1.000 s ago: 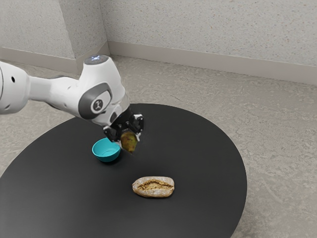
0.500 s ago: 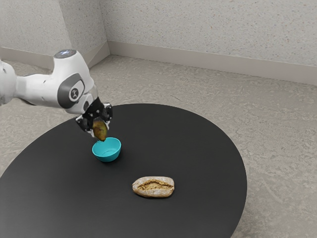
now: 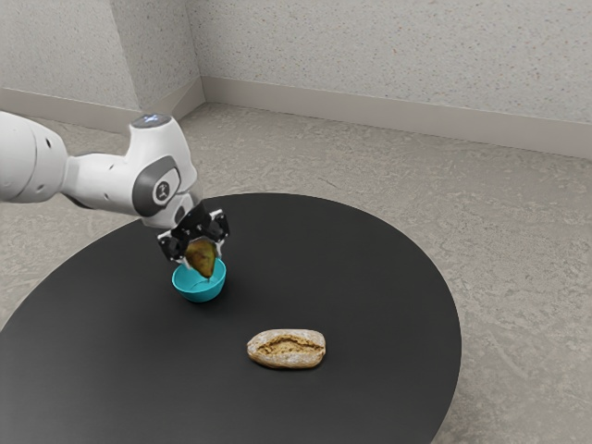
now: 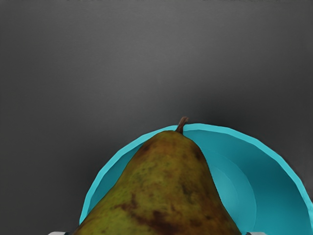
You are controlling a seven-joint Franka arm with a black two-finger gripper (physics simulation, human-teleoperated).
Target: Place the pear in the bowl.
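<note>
In the exterior view my gripper is shut on the brown-green pear, one finger on each side of it. The pear hangs with its narrow stem end down, at the turquoise bowl, overlapping the bowl's back part in that view. In the wrist view the pear is large, its stem near the rim of the bowl, whose inside shows beside it. My gripper's fingertips just show on both sides of the pear.
A bread loaf lies on the round black table, toward the exterior view's right and nearer the camera than the bowl. The table's curved edge runs behind the bowl.
Holding the pear, my gripper first swung toward the exterior view's left, then came back a little and lower, over the bowl. Bowl and bread have stayed put.
</note>
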